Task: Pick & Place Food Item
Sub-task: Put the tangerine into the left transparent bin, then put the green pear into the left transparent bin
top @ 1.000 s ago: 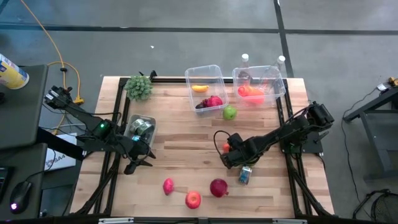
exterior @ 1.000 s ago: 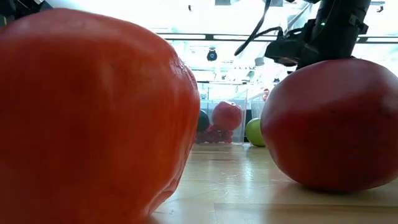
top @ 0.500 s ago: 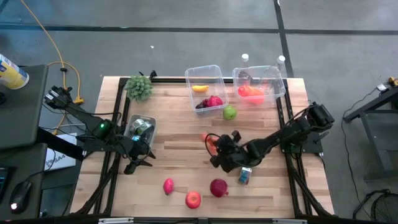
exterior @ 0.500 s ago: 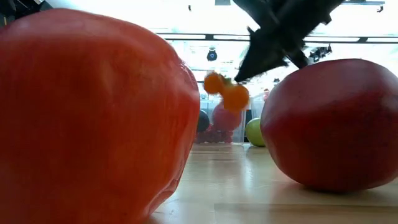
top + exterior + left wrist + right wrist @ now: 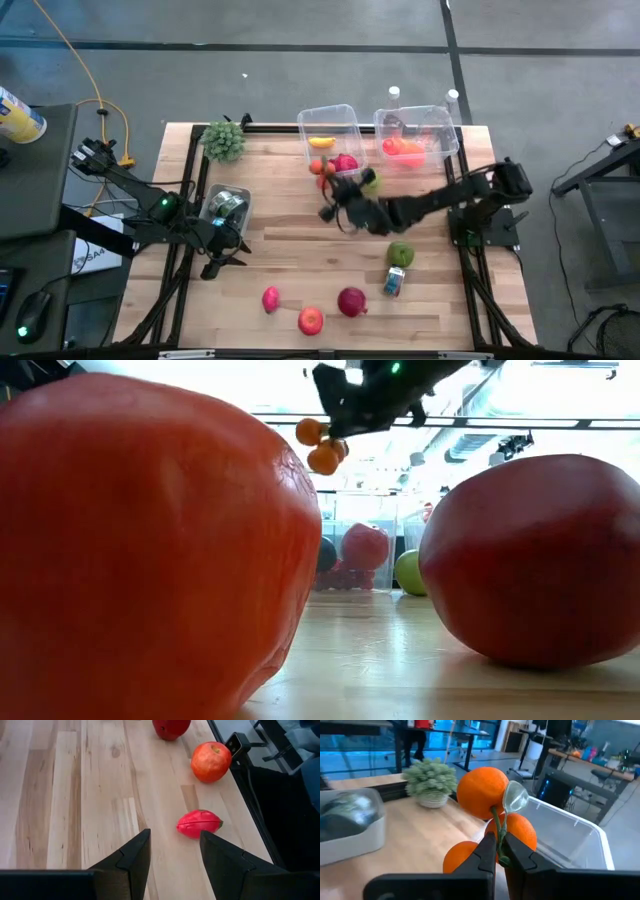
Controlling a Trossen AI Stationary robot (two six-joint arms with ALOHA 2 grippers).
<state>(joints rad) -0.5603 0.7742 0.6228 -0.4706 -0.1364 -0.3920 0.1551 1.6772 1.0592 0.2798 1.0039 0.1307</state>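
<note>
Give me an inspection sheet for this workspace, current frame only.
Surface: wooden table, black frame.
Job's things: orange cluster held by its stem above the left clear bin; right clear bin holds orange food.
Clutter: green apple, can, three red fruits along the front edge, plant, container.
Grippers: right gripper shut on the stem; left gripper open, idle, well above table.
Cables: yellow cable off-table, left.
Surroundings: grey floor; desks beyond.

No readable txt, labels or nos. anywhere — none legible.
</note>
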